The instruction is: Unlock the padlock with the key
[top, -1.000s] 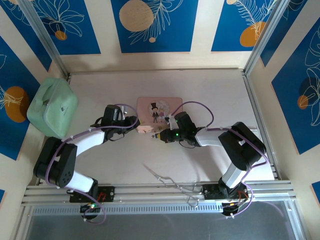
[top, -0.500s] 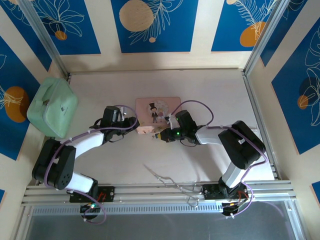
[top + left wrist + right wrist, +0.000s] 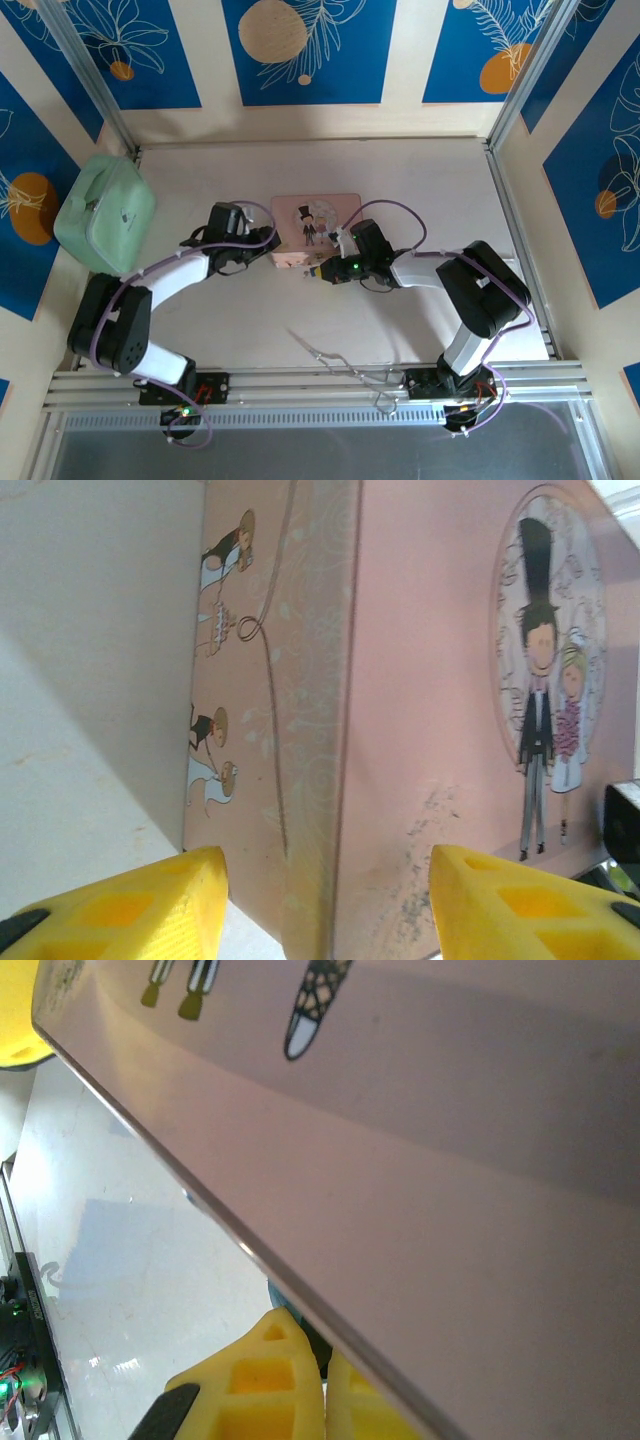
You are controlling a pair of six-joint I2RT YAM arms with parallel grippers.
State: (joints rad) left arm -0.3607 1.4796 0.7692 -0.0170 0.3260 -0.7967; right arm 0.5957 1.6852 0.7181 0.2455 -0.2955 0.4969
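The pink tin [image 3: 315, 218] with a cartoon couple lies mid-table. My left gripper [image 3: 270, 246] is at its near left corner, open; in the left wrist view its yellow fingers [image 3: 130, 910] stand either side of the tin's corner edge [image 3: 320, 780] without touching it. My right gripper [image 3: 314, 271] sits just in front of the tin. Its fingers [image 3: 260, 1380] are pressed together on a small dark thing with a blue part, which I take for the key [image 3: 276, 1296], tucked under the tin's rim [image 3: 330, 1210]. The key is partly hidden.
A mint green case [image 3: 105, 215] stands at the left wall. A long thin wire tool [image 3: 330, 355] lies near the front edge between the arm bases. Metal rails run along the front and right sides of the table.
My left gripper has shifted slightly right, closer to the tin's corner. The right gripper has stayed where it was.
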